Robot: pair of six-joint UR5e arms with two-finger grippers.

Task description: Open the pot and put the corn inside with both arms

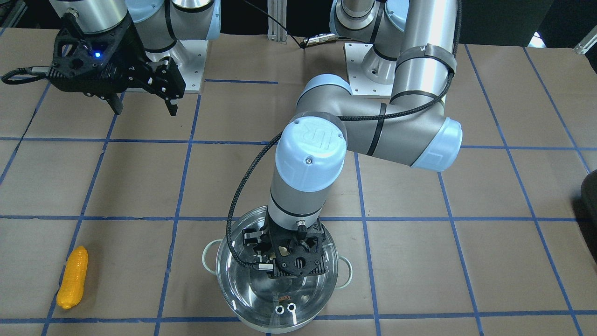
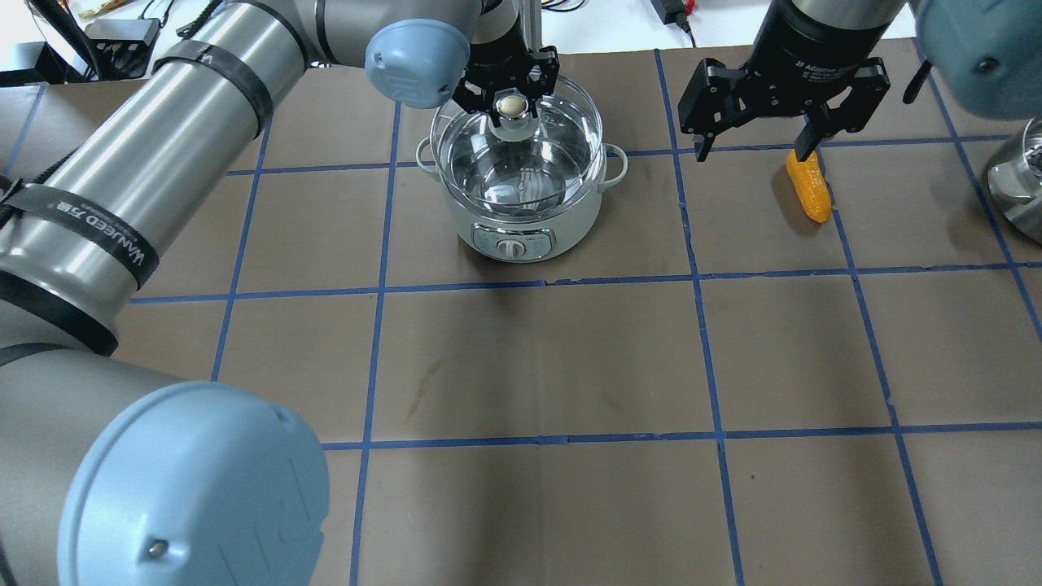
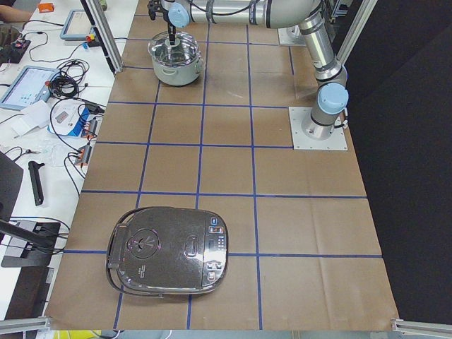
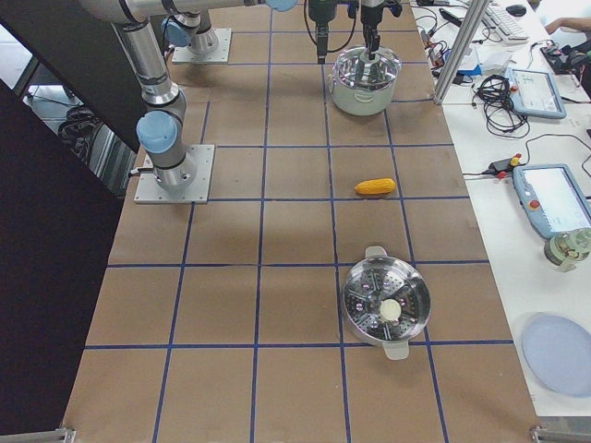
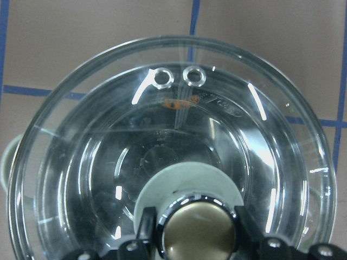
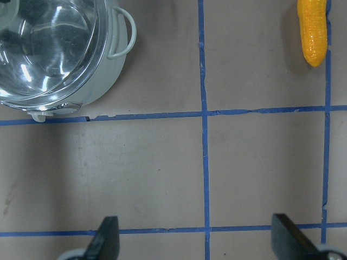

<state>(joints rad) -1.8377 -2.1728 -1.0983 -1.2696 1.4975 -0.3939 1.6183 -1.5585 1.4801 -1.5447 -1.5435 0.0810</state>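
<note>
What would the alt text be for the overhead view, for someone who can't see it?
The left gripper is closed on the knob of the glass lid over the pot, at the far side of a brown table with blue grid lines. The right gripper hangs open nearby, close to the corn lying flat on the table.

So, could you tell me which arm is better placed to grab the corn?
The right arm: its open jaws are free, on the corn's side, while the left arm holds the glass lid's knob.
</note>
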